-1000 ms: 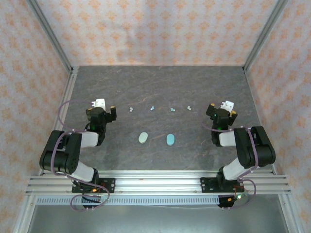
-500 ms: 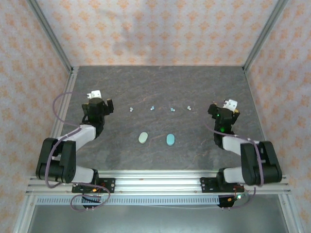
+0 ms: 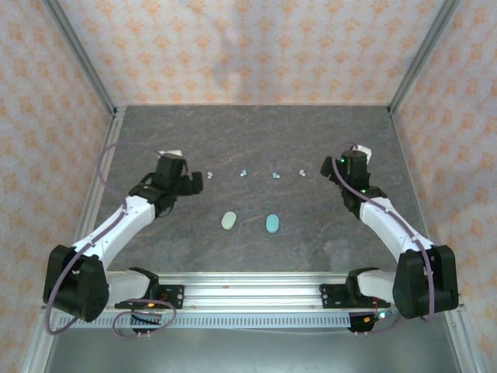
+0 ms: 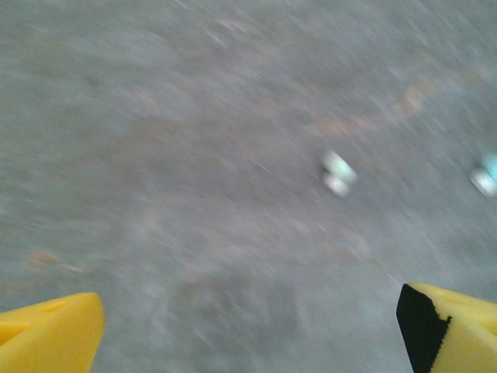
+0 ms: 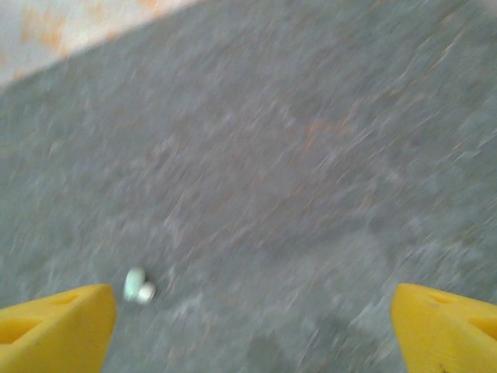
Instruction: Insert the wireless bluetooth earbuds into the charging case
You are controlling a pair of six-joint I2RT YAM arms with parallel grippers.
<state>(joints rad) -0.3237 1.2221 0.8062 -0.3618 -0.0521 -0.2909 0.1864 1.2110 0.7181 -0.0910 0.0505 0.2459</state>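
Matt grey stone-look table point(image 3: 311, 140), smooth plastic earbuds point(image 3: 243, 172), brushed metal frame rails point(image 3: 256, 291)

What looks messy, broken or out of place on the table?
Nothing stands out. The four earbuds lie in a tidy row across the table, apart from each other. The two oval cases sit side by side, closer to the near edge. Nothing looks spilled or cracked, though the earbuds are too small to check closely.

Two arms are showing white shells between chunky black joints: the left arm point(image 3: 112, 229) at the lower left of the frame, the right arm point(image 3: 388, 225) at the lower right. A thin purple cable point(image 3: 99, 172) is looping along each. A small green light point(image 3: 342, 161) is glowing on the right arm. In the wrist views the jaws are wearing bright yellow tips point(image 4: 46, 334), one showing a black face point(image 4: 419, 326).
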